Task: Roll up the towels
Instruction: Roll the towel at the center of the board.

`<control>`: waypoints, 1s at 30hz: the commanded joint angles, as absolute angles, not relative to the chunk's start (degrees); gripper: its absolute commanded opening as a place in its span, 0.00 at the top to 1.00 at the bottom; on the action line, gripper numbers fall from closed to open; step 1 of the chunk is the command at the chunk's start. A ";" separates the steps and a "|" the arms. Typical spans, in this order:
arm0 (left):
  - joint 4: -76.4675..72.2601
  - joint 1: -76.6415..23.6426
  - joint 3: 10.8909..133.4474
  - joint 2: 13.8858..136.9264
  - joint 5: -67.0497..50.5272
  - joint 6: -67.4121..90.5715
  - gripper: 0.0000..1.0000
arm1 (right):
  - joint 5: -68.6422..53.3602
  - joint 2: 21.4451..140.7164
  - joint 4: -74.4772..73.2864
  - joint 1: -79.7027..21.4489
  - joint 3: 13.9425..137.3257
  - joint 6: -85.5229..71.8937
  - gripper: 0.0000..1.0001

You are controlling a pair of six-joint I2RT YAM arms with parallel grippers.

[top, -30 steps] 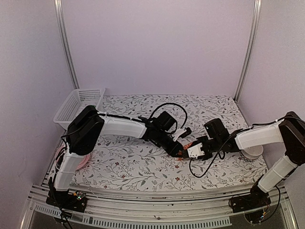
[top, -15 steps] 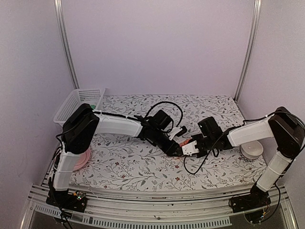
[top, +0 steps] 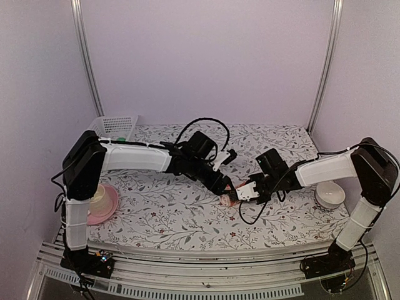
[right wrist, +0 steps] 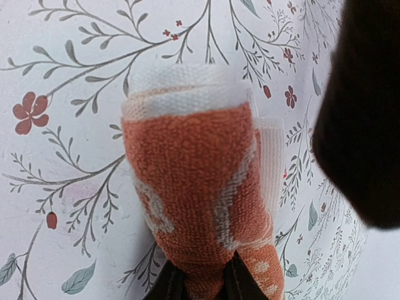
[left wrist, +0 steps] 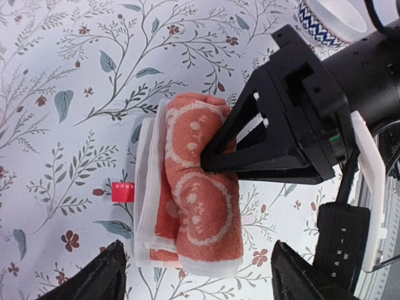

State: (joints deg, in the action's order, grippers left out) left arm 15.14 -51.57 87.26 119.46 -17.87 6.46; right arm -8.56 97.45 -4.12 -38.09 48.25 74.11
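White floral surface carries the orange towel, rolled, at the centre of the left wrist view, long axis running top to bottom. The right fingers reach in from the right, nearly shut, pinching its middle. The left fingers, wide apart and empty, straddle its lower end.

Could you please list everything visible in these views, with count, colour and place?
orange-red terry towel with white pattern: one, rolled, lying mid-table
white plastic mesh basket: one, back-left corner
pink round plate: one, left edge of the table
pale round dish: one, cream, on the pink plate
white ceramic bowl with blue pattern: one, right side of the table
floral tablecloth: one, white with leaves and small red flowers, covering the table
left gripper: one, black, open above the towel
right gripper: one, black, shut on the towel
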 commanded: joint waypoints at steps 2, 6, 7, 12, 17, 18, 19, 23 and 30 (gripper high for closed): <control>17.43 -48.71 91.33 124.85 -23.99 6.13 0.17 | -8.40 98.88 -8.94 -38.18 48.60 72.99 0.78; 17.01 -47.03 92.23 127.13 -28.78 6.72 0.04 | -8.26 98.63 -8.89 -38.19 48.45 73.12 0.78; 17.17 -46.79 92.61 127.75 -30.04 6.76 0.03 | -8.20 98.68 -8.83 -38.18 48.57 73.12 0.78; 18.75 -46.65 94.88 130.86 -35.71 6.20 0.03 | -7.87 98.88 -8.68 -38.20 48.74 73.29 0.78; 22.68 -46.71 98.84 134.16 -36.75 5.10 0.03 | -7.83 98.79 -8.57 -38.14 48.69 73.23 0.78; 22.82 -46.71 99.20 134.60 -37.76 4.91 0.03 | -7.82 98.72 -8.54 -38.17 48.57 73.28 0.78; 23.02 -46.75 99.49 135.04 -38.44 4.86 0.03 | -7.82 98.64 -8.46 -38.15 48.52 73.27 0.78; 25.12 -47.26 101.68 136.50 -39.45 3.79 0.04 | -7.78 98.48 -8.33 -38.19 48.51 73.22 0.77; 29.84 -48.79 104.17 137.89 -37.17 0.81 0.24 | -7.47 98.87 -8.35 -38.14 48.72 73.22 0.76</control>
State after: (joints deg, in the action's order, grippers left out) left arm 24.82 -47.51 102.72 136.11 -38.09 3.40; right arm -8.49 97.47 -4.84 -38.09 48.38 74.11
